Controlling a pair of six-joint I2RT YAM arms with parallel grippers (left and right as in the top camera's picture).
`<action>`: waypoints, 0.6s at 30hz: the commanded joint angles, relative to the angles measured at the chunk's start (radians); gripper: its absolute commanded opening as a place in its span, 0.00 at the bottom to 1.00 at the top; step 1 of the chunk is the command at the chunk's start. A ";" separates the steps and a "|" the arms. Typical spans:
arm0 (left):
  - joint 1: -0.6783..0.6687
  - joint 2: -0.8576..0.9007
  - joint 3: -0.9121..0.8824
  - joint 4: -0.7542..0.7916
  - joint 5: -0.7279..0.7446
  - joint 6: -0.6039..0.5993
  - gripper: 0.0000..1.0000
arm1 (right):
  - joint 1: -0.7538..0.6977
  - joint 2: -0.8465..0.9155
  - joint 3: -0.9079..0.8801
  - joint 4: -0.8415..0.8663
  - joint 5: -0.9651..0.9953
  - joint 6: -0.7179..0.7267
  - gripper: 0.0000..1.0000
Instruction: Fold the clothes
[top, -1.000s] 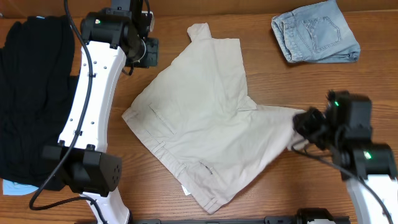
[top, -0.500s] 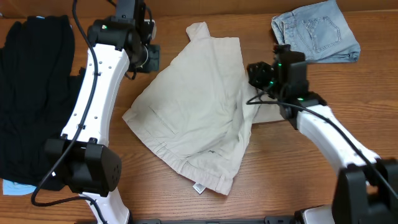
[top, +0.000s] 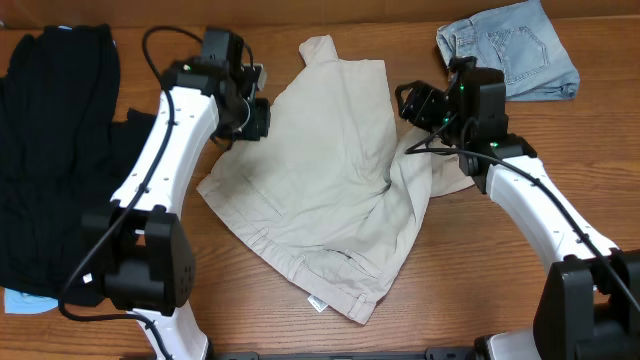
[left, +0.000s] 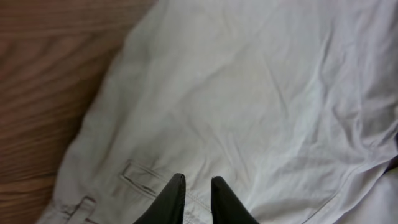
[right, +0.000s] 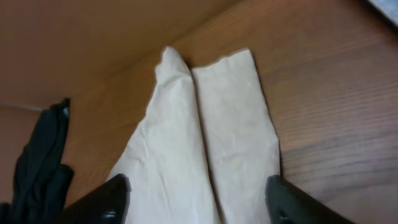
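While the overhead view takes in the whole wooden tabletop (top: 560, 150), plenty is still tucked away: the large pale beige khaki shorts (top: 320, 190) lie crumpled around the middle. One leg reaches up toward the far edge, and their right side is doubled over on itself, so whatever's under that flap is hidden. The right arm's links also cover a bit of cloth at the shorts' right edge. A small white label (top: 318, 303) pokes out at the near hem, way too tiny to read. The big black garment (top: 50, 150) along the left edge is cut off by the frame, and a light blue scrap (top: 22, 300) peeks out below it, no idea what that is. A folded light blue denim piece (top: 508, 50) sits in the far right corner, well apart from the shorts. From above you can't really judge either gripper's jaws, but the wrist cams help. The left gripper (left: 196, 190) hangs over the shorts near a belt loop and pocket seam (left: 140, 177) that the overhead barely shows. Its fingers (left: 176, 198) are parted by only a narrow slit, with nothing pinched between them. The right gripper (right: 199, 199) has its jaws spread wide and empty over the shorts' far leg, and that view also catches the black garment off to the left.
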 joint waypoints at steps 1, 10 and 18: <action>-0.002 0.024 -0.086 0.050 0.060 -0.010 0.28 | 0.005 -0.013 0.054 -0.085 -0.018 -0.149 0.97; -0.008 0.029 -0.302 0.239 0.061 -0.027 0.73 | 0.005 -0.015 0.063 -0.309 -0.033 -0.258 1.00; -0.006 0.035 -0.409 0.384 -0.061 -0.048 0.75 | 0.005 -0.015 0.063 -0.365 -0.027 -0.330 1.00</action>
